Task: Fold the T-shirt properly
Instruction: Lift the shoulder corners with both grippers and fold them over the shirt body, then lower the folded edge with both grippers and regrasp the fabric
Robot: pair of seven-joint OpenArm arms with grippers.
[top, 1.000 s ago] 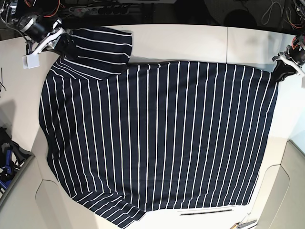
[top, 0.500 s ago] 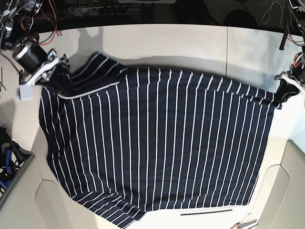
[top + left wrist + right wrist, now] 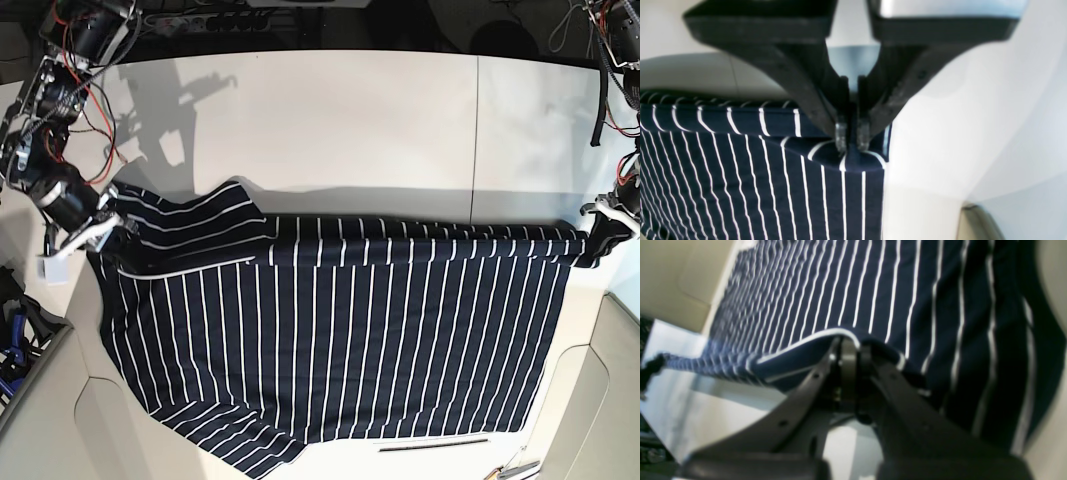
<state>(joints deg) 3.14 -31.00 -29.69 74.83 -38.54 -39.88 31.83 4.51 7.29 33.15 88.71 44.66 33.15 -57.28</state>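
So the T-shirt (image 3: 340, 330) is spread over most of the white table (image 3: 400, 120), with its far edge lifted and rolled back toward the middle, making a fold line running roughly 9 to 3 o'clock across the base view. The left gripper (image 3: 852, 138) is pinched tight on the corner of the fabric, with its fingertips (image 3: 840, 136) nearly together and cloth bunched between them. In the base view that's at about 3 o'clock (image 3: 603, 222). The right gripper (image 3: 848, 350) is clamped on a folded white-edged hem. Its wrist view is pretty blurry, so I can't say exactly which part of the shirt that is, probably near the sleeve. It sits at 9 o'clock (image 3: 95, 225). One sleeve pokes out at 7 o'clock.
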